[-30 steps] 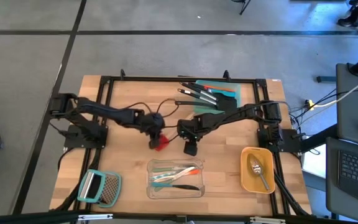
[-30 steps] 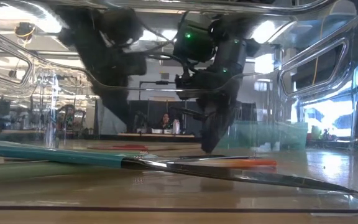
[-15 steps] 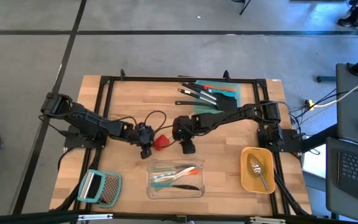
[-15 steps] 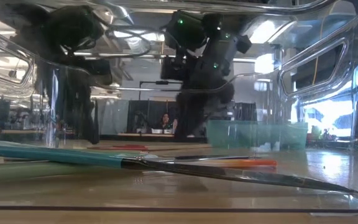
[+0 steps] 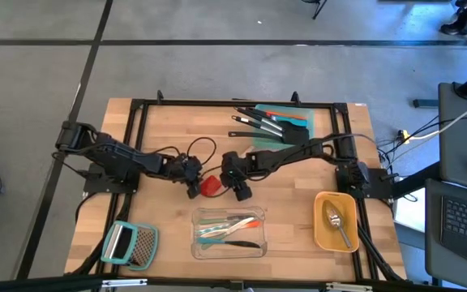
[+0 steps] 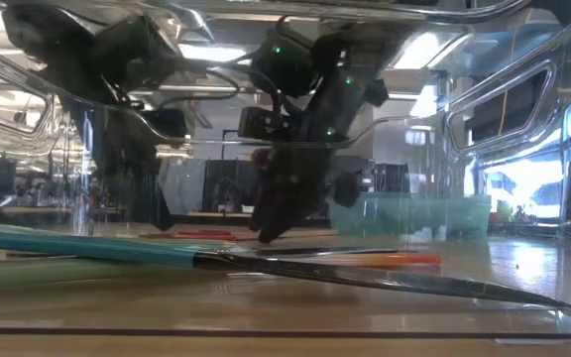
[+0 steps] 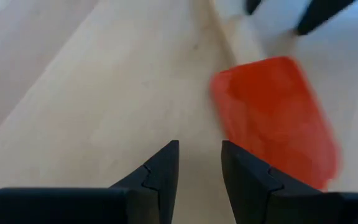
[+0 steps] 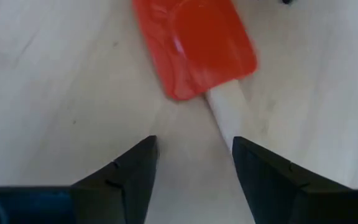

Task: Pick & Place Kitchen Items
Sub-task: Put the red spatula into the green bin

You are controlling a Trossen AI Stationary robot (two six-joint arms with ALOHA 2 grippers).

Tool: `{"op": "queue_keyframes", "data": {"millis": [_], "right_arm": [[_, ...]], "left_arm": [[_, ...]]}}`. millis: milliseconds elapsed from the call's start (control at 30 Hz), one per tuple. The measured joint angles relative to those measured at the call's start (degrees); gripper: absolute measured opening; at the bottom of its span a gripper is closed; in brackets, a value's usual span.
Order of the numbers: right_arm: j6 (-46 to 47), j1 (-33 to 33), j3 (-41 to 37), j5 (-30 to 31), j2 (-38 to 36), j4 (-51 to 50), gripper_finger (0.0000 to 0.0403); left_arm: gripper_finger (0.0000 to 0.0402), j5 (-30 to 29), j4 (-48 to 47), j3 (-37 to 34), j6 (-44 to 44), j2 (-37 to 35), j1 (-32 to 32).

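Red spatula [image 8: 194, 46] lies flat on desk [image 5: 160, 235], light, soft blade, stiff wooden handle: take handle; right gripper [image 8: 194, 165] jaws parted, left gripper [image 7: 200, 165] jaws narrowly parted, both empty.

red spatula [image 8: 194, 46] handle end cut off

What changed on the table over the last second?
The left end effector drew back toward its own side, leaving the red spatula lying free on the table. The right end effector shifted left toward the spatula, fingers open, handle ahead of them. The clear container, yellow container and grater stayed put.
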Motion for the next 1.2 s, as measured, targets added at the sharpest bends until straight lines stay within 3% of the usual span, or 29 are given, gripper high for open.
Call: {"op": "queue_keyframes", "data": {"millis": [300, 500, 833, 1200], "right_arm": [[-1.14, 1.82, 0.02, 6.02, 1.62, 3.67, 0.0215], [-1.14, 2.13, -0.09, 5.31, 1.88, 7.23, 0.0215], [-1.11, 2.32, -0.20, 5.35, 2.16, 10.92, 0.0215], [1.94, 2.32, -0.20, 12.95, 2.18, 13.15, 0.0215]], "left_arm": [[0.0114, 4.82, 0.90, 0.15, 1.43, 3.01, 4.32], [0.0114, 5.40, 2.26, 0.11, 1.50, 3.42, 4.53], [0.0114, 11.34, 4.93, 0.09, 0.93, 3.53, 8.65], [0.0114, 16.06, 5.78, 0.15, 1.35, 5.32, 10.88]]}}
